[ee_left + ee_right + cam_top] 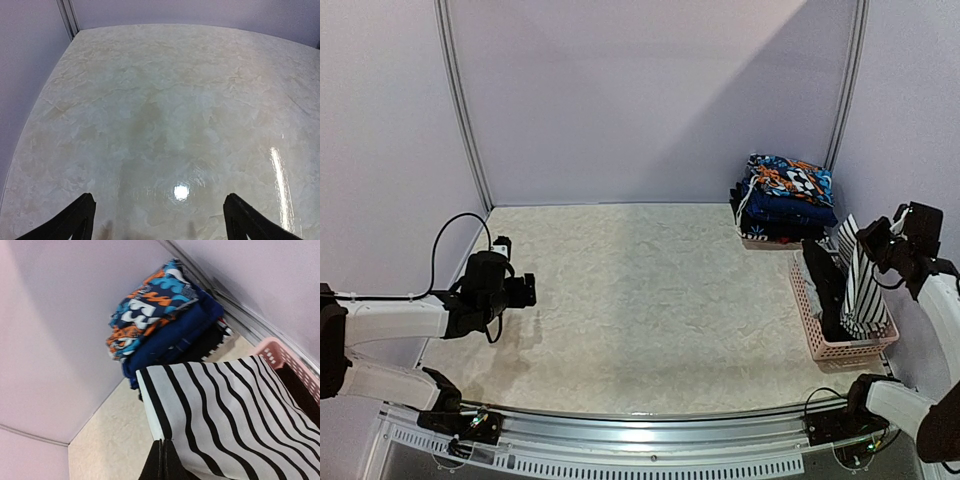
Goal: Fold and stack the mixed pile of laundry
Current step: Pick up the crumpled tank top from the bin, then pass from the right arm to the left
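Note:
My right gripper [876, 240] is shut on the black-and-white striped garment [860, 282] and holds it hanging above the pink lattice basket [848, 347] at the table's right edge. In the right wrist view the shut fingertips [165, 456] pinch the garment's edge and the striped cloth [235, 415] spreads to the right. A plain black garment [825, 285] lies in the basket. A grey garment shows beside the black one. My left gripper [525, 290] is open and empty above the bare table at the left; its fingertips [80, 217] stand wide apart over the marble top.
A folded stack of garments [785, 200], a blue-and-orange patterned one on top over dark blue and black ones, sits at the back right corner beside the basket; it also shows in the right wrist view [160, 315]. Walls enclose the table on three sides.

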You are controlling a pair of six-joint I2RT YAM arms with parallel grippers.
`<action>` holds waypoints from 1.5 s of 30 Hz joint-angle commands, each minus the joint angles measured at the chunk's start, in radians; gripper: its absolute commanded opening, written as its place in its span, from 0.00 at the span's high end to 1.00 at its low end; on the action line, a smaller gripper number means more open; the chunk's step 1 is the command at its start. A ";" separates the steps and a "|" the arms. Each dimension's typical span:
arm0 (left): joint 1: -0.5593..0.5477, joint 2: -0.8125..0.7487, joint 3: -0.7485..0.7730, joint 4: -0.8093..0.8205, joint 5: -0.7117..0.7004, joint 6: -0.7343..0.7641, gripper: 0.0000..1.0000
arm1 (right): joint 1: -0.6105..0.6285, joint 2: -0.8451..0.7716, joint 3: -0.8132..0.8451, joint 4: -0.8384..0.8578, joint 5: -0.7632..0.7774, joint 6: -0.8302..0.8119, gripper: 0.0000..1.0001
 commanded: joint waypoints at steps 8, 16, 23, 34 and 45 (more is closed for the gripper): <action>-0.012 0.001 0.013 0.003 0.011 0.012 0.10 | 0.409 -0.031 0.331 -0.061 0.037 -0.150 1.00; -0.013 -0.005 0.010 0.006 0.011 0.015 0.10 | 0.843 0.224 0.641 -0.126 0.230 -0.342 1.00; -0.013 -0.025 -0.006 0.019 0.015 0.017 0.10 | 0.983 0.508 0.900 -0.121 0.181 -0.394 1.00; -0.013 -0.118 -0.086 0.134 0.206 0.065 0.14 | 1.147 0.909 1.305 -0.330 0.324 -0.523 1.00; -0.085 -0.169 -0.085 0.294 0.605 0.168 0.20 | 1.157 0.938 1.297 -0.325 0.167 -0.546 1.00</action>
